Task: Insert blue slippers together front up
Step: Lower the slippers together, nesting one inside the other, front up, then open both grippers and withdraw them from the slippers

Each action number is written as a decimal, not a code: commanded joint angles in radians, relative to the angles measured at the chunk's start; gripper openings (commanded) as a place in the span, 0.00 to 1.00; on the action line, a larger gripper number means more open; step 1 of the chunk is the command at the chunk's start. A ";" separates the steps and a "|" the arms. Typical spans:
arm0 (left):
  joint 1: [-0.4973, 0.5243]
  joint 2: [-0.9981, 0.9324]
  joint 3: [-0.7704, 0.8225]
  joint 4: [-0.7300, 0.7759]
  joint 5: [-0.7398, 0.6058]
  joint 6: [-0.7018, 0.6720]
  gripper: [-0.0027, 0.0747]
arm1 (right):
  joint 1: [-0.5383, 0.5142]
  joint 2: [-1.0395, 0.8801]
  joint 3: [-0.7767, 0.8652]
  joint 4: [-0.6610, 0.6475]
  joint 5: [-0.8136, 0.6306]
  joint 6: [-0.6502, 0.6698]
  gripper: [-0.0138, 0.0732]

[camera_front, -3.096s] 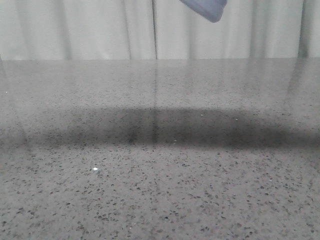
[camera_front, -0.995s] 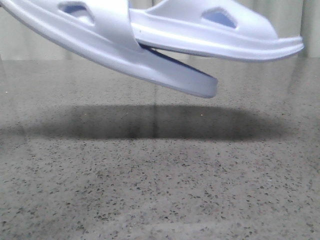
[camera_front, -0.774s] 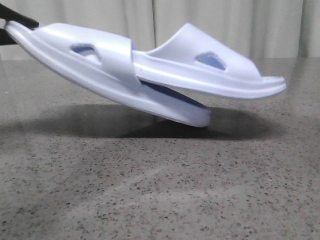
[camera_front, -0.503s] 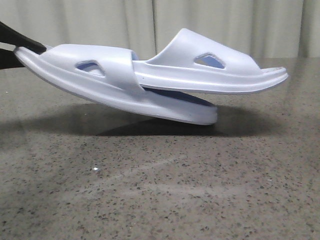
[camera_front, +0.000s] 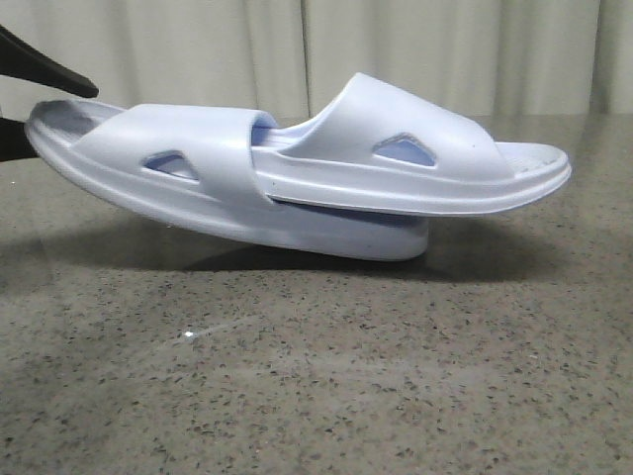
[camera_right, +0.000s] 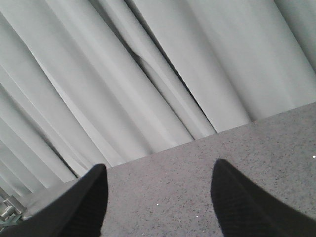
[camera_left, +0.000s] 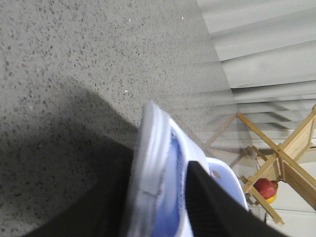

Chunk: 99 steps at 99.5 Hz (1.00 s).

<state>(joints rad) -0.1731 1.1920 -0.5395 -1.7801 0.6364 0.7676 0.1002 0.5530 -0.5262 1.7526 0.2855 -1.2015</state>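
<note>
The two pale blue slippers lie nested in the front view. One slipper [camera_front: 188, 183] has the other slipper [camera_front: 425, 163] pushed through under its strap, with that one's toe pointing right. The lower sole's right end sits at the grey table [camera_front: 316, 376], and its left end is raised. My left gripper [camera_front: 30, 109] is open around the raised left end, one black finger above and one below. In the left wrist view the left gripper [camera_left: 158, 173] is open around the slipper's [camera_left: 153, 133] rim. My right gripper [camera_right: 158, 168] is open and empty above the table, and is out of the front view.
Pale curtains [camera_front: 198, 49] hang behind the table's far edge. A wooden rack [camera_left: 289, 153] with a red ball [camera_left: 265, 188] stands beyond the table in the left wrist view. The speckled tabletop [camera_right: 197, 173] lies under the right gripper.
The nested slippers came down from above the view to the table and partly levelled out, with the left gripper now open around the left end. The lower sole's right end now sits at the table.
</note>
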 commanded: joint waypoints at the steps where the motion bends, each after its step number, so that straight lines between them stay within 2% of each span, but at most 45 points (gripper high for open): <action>1: -0.010 -0.015 -0.027 -0.079 0.006 0.047 0.53 | 0.000 -0.001 -0.036 0.020 0.023 -0.020 0.61; 9: -0.010 -0.015 -0.027 -0.076 -0.036 0.091 0.58 | 0.000 -0.001 -0.036 0.020 0.023 -0.020 0.61; 40: -0.004 -0.020 -0.033 -0.076 -0.260 0.311 0.58 | 0.000 -0.001 -0.036 0.013 0.009 -0.020 0.61; 52: 0.021 -0.061 -0.035 -0.076 -0.302 0.374 0.57 | 0.000 -0.001 -0.036 -0.047 -0.027 -0.020 0.61; 73: 0.057 -0.279 -0.037 -0.023 -0.351 0.492 0.57 | 0.000 -0.001 -0.036 -0.197 -0.102 -0.020 0.61; 85: 0.057 -0.432 -0.030 0.081 -0.406 0.492 0.57 | 0.000 -0.006 -0.036 -0.333 -0.107 -0.020 0.61; 99: 0.057 -0.611 0.009 0.151 -0.432 0.492 0.57 | 0.000 -0.044 -0.034 -0.432 -0.131 -0.020 0.61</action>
<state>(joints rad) -0.1199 0.6870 -0.5265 -1.6672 0.2100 1.2544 0.1002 0.5357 -0.5262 1.3866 0.1875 -1.2035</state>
